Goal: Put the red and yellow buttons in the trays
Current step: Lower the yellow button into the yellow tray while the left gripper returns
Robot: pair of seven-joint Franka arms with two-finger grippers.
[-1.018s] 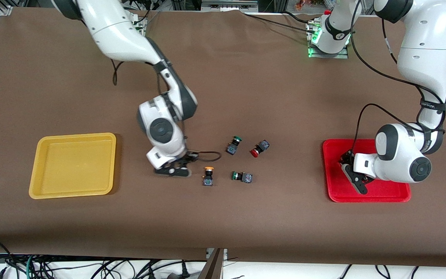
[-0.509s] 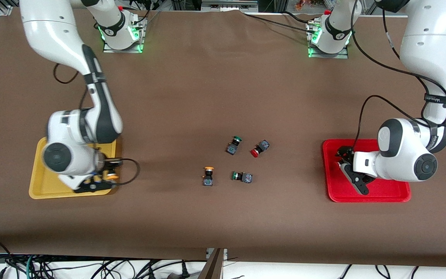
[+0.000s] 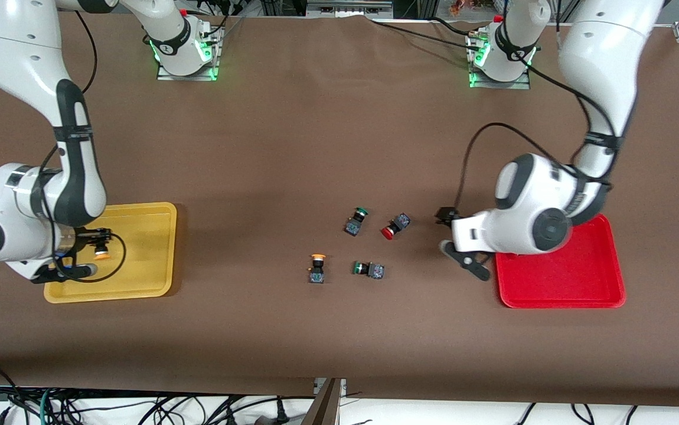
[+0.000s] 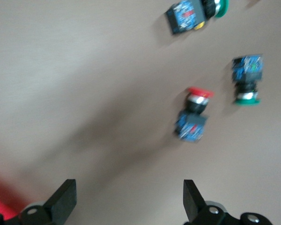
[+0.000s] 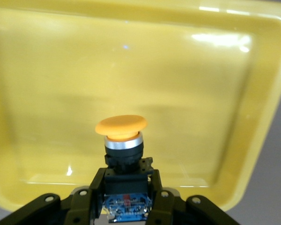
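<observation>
1. Two end effectors are at work. The right end effector (image 5: 127,199) hangs over the yellow tray (image 3: 139,283), its fingers clamped on the dark body of a yellow-capped button (image 5: 121,127), cap pointing into the tray.
2. The left end effector (image 4: 127,199) hangs over bare tabletop (image 3: 316,147) just beside the red tray (image 3: 558,301), spread wide and carrying nothing.
3. Outward from the left end effector, the nearest item is the red-capped button (image 3: 394,225), lying on its side; a green-capped button (image 3: 356,220) lies just past it and another green-capped button (image 3: 368,270) sits off to one side.
4. A second yellow-capped button (image 3: 317,268) lies farther still, toward the right arm's end of that cluster.
5. No button can be seen in the visible part of the red tray, so most of the sorting appears to remain.
6. Risk at the yellow tray: the right end effector sits close to the rim, so a release from height could let the top-heavy button bounce or roll out.
7. Risk at the cluster: the red-capped button lies close to a green one, so a wide, poorly centred approach could nudge either one, or close on the round cap and let it slip.
</observation>
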